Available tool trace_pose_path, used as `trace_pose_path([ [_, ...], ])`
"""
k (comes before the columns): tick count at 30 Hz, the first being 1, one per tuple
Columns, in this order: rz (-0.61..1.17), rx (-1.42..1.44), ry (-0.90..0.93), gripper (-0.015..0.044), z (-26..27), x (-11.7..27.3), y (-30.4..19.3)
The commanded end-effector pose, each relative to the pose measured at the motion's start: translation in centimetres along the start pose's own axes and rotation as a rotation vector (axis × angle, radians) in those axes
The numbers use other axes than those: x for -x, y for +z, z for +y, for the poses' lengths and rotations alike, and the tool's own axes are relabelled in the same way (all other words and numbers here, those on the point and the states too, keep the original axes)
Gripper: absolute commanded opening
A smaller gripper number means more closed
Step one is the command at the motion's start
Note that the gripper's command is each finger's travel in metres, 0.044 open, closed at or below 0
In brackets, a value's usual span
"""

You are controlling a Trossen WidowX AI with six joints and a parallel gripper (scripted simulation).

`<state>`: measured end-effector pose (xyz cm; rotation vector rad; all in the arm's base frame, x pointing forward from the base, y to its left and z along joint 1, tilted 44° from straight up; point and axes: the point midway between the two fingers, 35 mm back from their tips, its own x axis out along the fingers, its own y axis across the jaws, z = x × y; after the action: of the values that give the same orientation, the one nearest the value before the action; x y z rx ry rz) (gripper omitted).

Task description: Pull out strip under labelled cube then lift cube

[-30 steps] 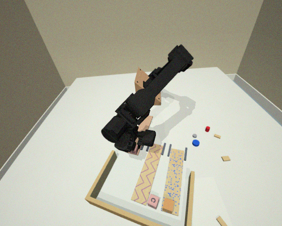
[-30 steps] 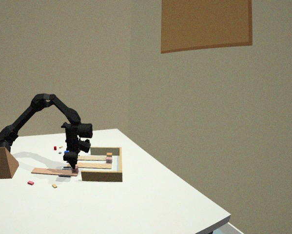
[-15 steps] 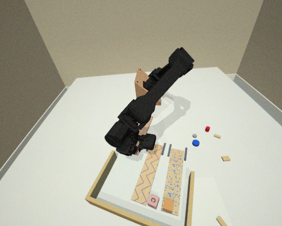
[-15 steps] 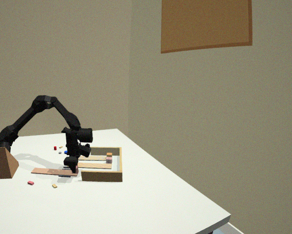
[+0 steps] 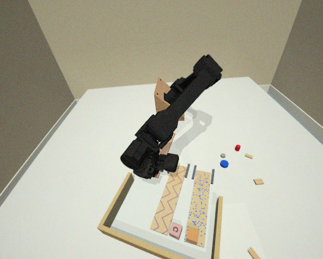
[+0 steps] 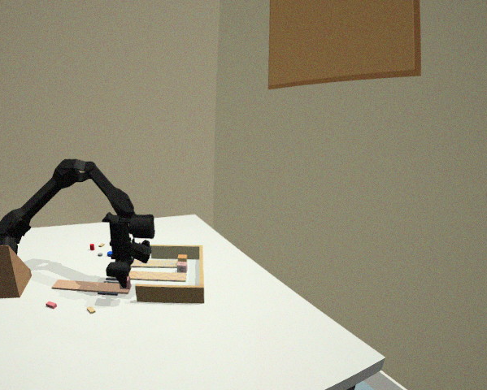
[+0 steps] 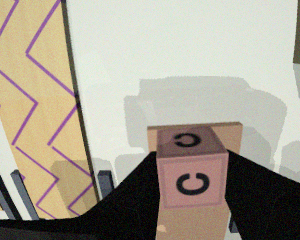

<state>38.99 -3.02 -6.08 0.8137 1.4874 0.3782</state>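
The C cube (image 6: 128, 282) (image 7: 192, 180) is at the far end of the plain strip (image 5: 167, 143) (image 6: 79, 286) (image 7: 191, 225) in the wrist view, outside the frame (image 5: 115, 198) (image 6: 170, 294); I cannot tell whether its underside touches the wood. The claw (image 5: 155, 170) (image 6: 126, 282) (image 7: 186, 156) is partly closed, its fingers against opposite sides of that cube, gripping it. In the wrist view, a dark rail (image 7: 105, 185) lies near the cube towards nine o'clock, with the zigzag strip (image 5: 168, 200) (image 6: 159, 275) (image 7: 50, 120) further out around ten. Seen from the top, where the claw hides the gripped cube, the dotted strip (image 5: 199, 199) (image 6: 154, 263) runs at four o'clock from the claw, bearing an orange block (image 5: 192, 234) (image 6: 182, 256). A second pink cube (image 5: 175, 230) (image 6: 181, 267), also marked C, sits at five, between the two patterned strips. The blue disc (image 5: 224, 163) (image 6: 110, 253) lies at three, the red cylinder (image 5: 237, 148) (image 6: 92, 246) further out.
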Motion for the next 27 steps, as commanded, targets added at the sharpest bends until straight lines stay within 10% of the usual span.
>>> trace_pose_path([
  [1,-0.001,0.000,0.000,0.0065,0.0,0.0,0.0],
  [27,0.004,-0.007,0.001,0.0000,-0.8,4.3,-7.2],
])
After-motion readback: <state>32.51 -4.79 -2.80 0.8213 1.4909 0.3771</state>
